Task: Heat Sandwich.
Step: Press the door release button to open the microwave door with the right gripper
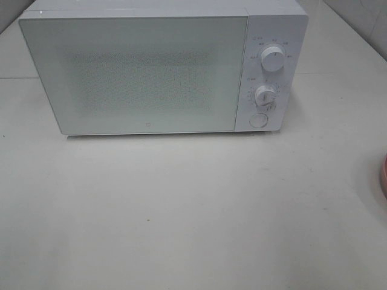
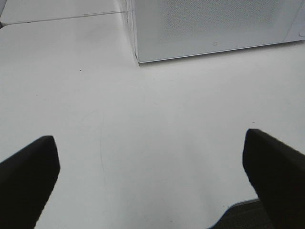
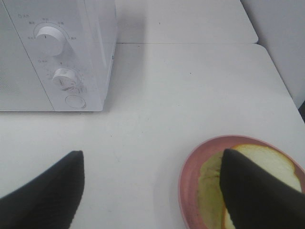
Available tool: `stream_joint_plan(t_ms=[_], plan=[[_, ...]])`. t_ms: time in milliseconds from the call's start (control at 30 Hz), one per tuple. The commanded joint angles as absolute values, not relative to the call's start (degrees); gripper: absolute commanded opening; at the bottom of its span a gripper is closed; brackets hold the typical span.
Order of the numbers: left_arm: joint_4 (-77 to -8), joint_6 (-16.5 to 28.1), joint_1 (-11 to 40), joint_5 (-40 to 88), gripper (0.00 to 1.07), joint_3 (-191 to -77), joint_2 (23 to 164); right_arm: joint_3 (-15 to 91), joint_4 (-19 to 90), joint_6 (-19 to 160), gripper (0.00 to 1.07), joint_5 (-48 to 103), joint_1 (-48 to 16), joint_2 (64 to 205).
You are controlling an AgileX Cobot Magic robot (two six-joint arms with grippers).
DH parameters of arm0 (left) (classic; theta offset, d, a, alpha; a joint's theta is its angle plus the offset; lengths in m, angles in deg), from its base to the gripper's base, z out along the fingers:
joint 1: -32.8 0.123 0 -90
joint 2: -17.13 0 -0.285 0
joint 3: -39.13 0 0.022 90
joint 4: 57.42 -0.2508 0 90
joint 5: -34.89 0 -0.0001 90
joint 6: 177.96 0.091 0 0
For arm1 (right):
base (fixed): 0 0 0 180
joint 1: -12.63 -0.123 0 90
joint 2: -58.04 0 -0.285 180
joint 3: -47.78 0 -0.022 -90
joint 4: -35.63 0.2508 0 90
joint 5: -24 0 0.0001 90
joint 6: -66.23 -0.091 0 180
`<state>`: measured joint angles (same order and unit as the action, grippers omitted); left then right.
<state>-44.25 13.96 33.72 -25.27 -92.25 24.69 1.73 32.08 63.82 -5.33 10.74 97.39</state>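
Left tool point(image 2: 148, 140) and right tool point(image 3: 151, 156): both released, jaws wide and empty, above the white desk point(image 1: 181, 211). The sandwich point(image 3: 264, 158) lies on a pink plate point(image 3: 188, 176), right of the closed microwave point(image 1: 139, 72) and partly hidden by a right-tool finger.

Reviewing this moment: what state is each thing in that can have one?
microwave: door closed.
sandwich: lying on the pink plate, not gripped.
left tool: open, empty.
right tool: open, empty.
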Motion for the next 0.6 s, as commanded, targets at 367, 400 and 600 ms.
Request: stream_joint_plan(t_ms=[367, 400, 600], plan=[[-44.02, 13.67, 33.72, -24.87, 1.0, -91.96, 23.09, 2.02, 32.02, 63.65, 0.75, 7.84, 10.97, 111.6], [-44.02, 13.67, 33.72, -24.87, 1.0, -91.96, 23.09, 2.02, 32.02, 63.59, 0.75, 8.59, 10.97, 112.63], [-44.02, 13.67, 33.72, -24.87, 1.0, -91.96, 23.09, 2.02, 32.02, 62.27, 0.75, 16.21, 10.97, 119.34]])
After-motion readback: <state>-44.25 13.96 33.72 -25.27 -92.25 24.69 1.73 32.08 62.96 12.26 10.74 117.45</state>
